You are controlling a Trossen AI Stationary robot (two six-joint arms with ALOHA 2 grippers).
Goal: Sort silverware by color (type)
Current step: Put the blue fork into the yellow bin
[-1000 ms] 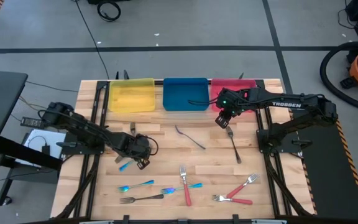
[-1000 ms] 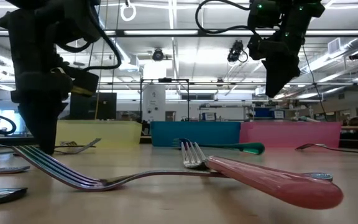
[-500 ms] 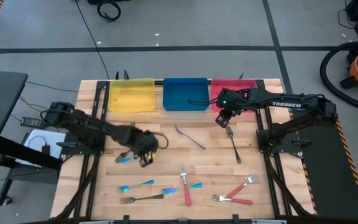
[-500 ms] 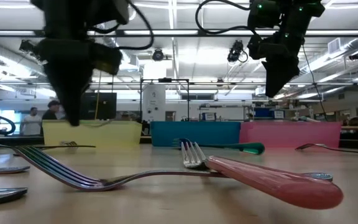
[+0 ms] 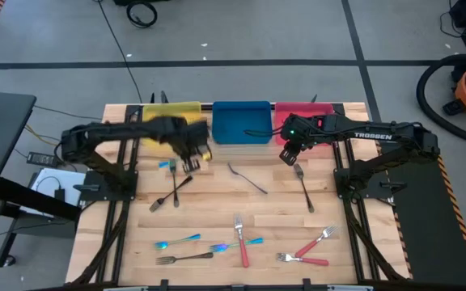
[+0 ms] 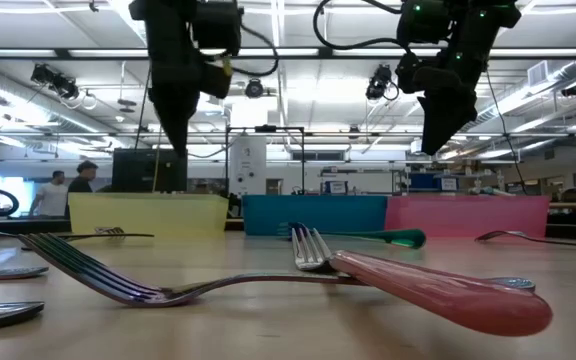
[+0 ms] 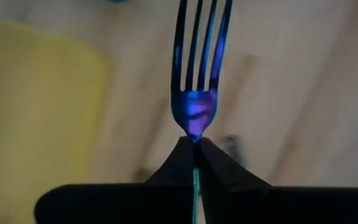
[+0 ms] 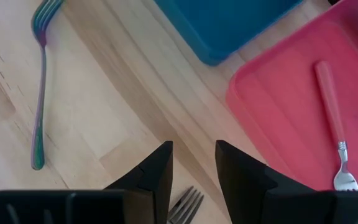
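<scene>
Iridescent blue fork [image 7: 194, 93] is clamped by its handle between the closed fingers of the left gripper [image 5: 189, 158], tines projecting beyond the fingertips, left of centre in the high view beside the yellow tray [image 5: 168, 123]. At right of centre, the right gripper [image 5: 290, 158] is held with fingers parted above a grey fork [image 5: 304, 187], below the red tray [image 8: 291, 109].

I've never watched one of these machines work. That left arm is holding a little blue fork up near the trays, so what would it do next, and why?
Probably carry it a little farther, over the yellow tray, then let go. The left gripper is shut on the blue fork and hangs just short of the yellow tray and the blue one; the yellow tray is the nearer. The right gripper waits open near the red tray.
</scene>
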